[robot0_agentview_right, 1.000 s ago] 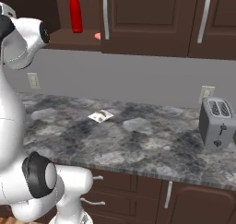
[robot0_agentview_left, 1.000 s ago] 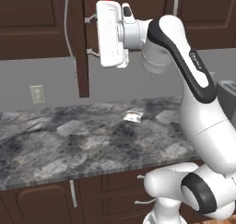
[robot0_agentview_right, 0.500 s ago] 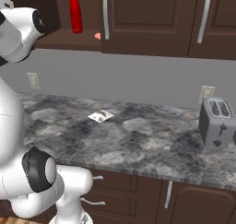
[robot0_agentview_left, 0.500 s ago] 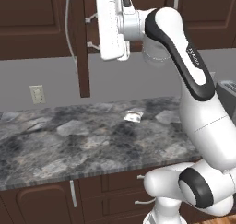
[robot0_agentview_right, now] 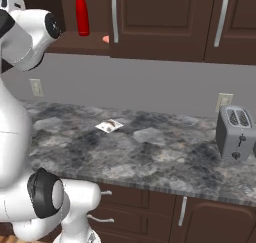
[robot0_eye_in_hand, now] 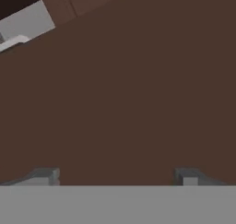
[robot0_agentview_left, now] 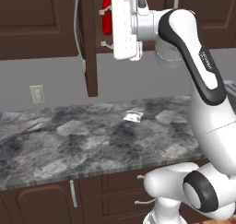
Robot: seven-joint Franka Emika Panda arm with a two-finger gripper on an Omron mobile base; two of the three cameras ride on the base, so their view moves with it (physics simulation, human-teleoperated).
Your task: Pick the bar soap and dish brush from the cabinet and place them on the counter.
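While open, gripper [robot0_agentview_left: 104,27] faces cabinet [robot0_agentview_left: 90,43], bar soap [robot0_agentview_right: 106,38] beyond

Rendered frames, flat even light, no clear source, no glare. Base views sharp; my white arm [robot0_agentview_left: 203,71] reads bright against dim dark-brown cabinet [robot0_agentview_right: 165,22]. Soft shading only under the worktop [robot0_agentview_left: 69,144] front edge. Hand view is soft, blurry, low-contrast brown; end effector [robot0_eye_in_hand: 117,177] fingertips fuzzy.

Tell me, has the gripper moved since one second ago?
Yes. In the left base view the gripper has risen and shifted right against the red bottle in the cabinet, with its jaws open.
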